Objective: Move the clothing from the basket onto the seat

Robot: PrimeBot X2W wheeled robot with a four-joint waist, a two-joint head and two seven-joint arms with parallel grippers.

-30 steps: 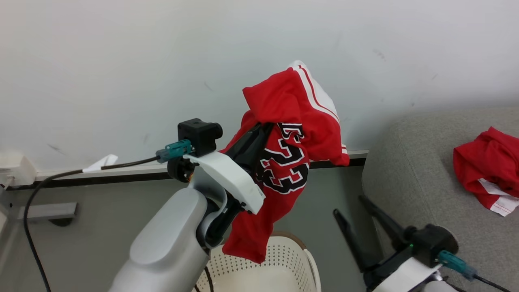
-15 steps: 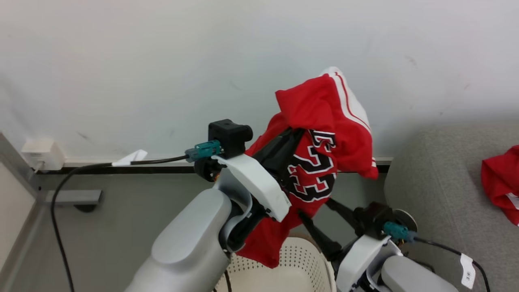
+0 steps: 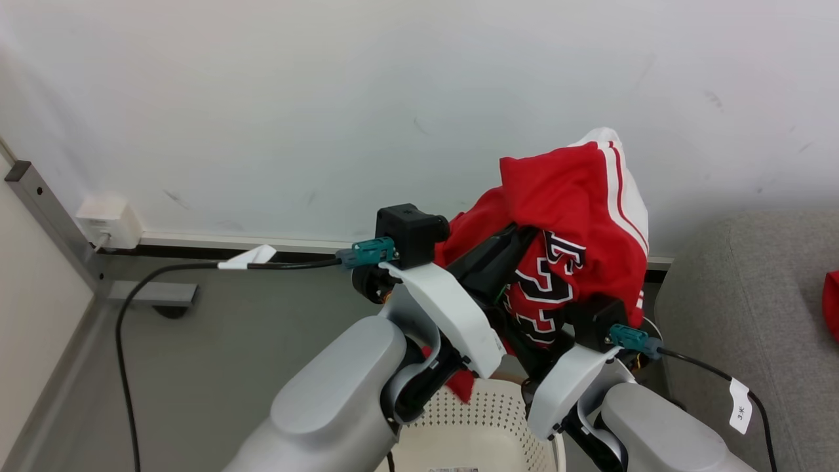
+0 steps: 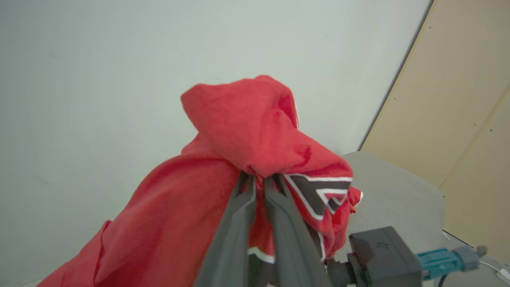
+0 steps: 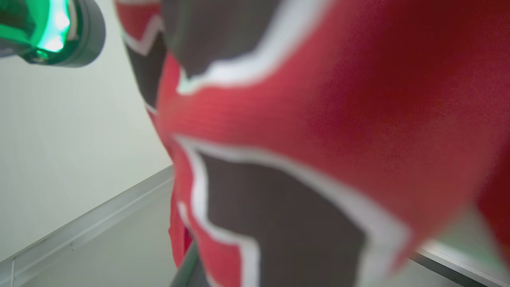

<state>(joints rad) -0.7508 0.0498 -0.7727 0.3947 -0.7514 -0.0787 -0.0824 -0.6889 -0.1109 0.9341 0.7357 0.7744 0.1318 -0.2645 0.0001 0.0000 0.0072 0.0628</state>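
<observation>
Jersey (image 3: 570,203), red with white side stripes and a black-and-white number, hangs from the left gripper (image 4: 261,180), raised in front of the white wall (image 3: 328,98).

Left wrist view: both dark fingers (image 4: 239,223) are pressed together on a bunched fold of the red fabric. The cloth drapes over the tips and falls away on both sides.

Head view: the garment's lowest red corner sits just above the perforated wall of the laundry basket (image 3: 475,419), near its rim.

Right gripper (image 3: 541,351) is up against the lower part of the jersey, beside the left arm. Right wrist view: blurred red cloth and lettering lie close over the lens, with one dark finger (image 5: 187,271) at the bottom edge. Cannot tell whether this claw is spread or pinching.

Grey sofa (image 3: 741,295) stands to the right of the basket. A second red garment (image 3: 832,305) lies on it at the frame edge.
</observation>
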